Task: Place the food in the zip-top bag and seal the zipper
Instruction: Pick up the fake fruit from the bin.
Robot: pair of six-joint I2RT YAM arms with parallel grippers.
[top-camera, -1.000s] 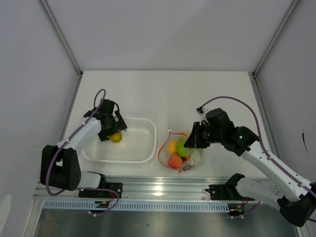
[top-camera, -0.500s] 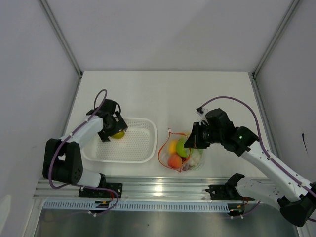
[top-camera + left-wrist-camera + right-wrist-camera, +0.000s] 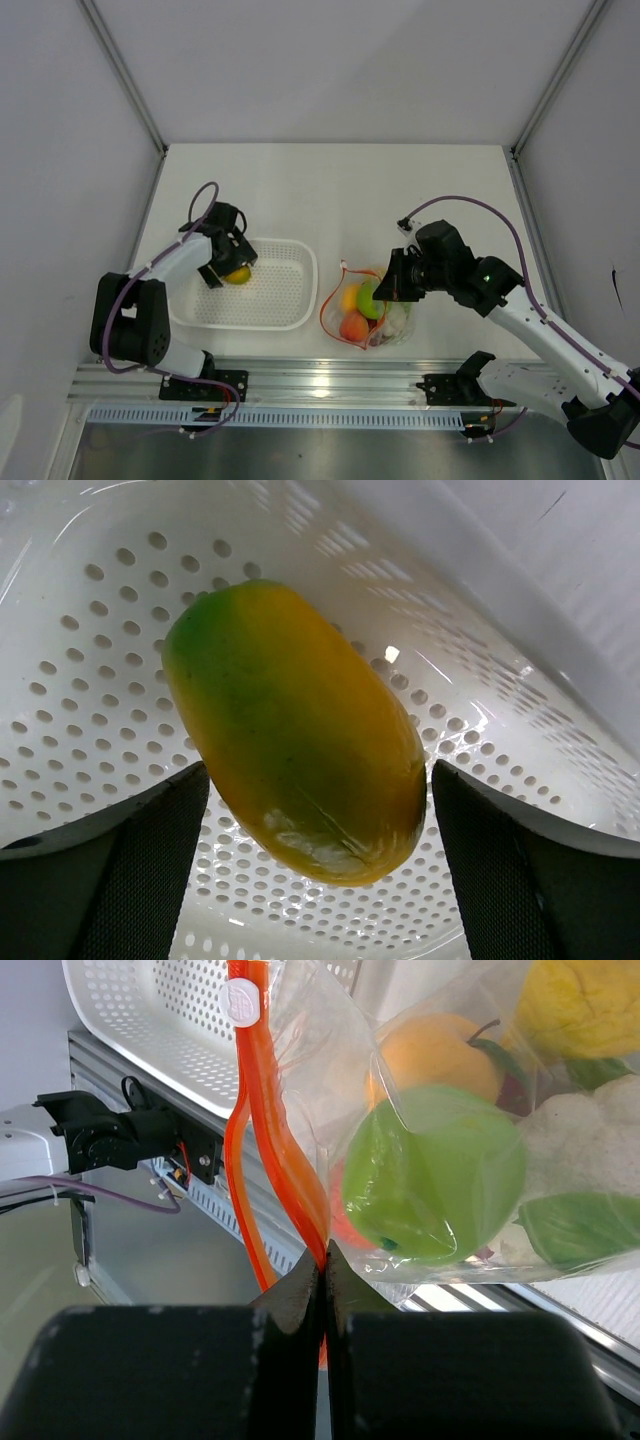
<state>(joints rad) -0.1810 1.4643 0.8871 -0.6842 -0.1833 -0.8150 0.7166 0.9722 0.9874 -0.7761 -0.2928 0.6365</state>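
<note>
Top external view: the zip-top bag (image 3: 366,315) lies on the desk (image 3: 330,190) just right of the white basket (image 3: 285,305). It already holds most of the food: a green fruit (image 3: 435,1185), orange ones, a white lump. Its zipper (image 3: 250,1140) gapes unsealed, pinched by the right gripper (image 3: 322,1260). One yellow-green fruit (image 3: 295,730) lies in the basket, with the left gripper (image 3: 318,775) spread wide around it. Left to do, I judge: grasp it, bag it, seal.
</note>
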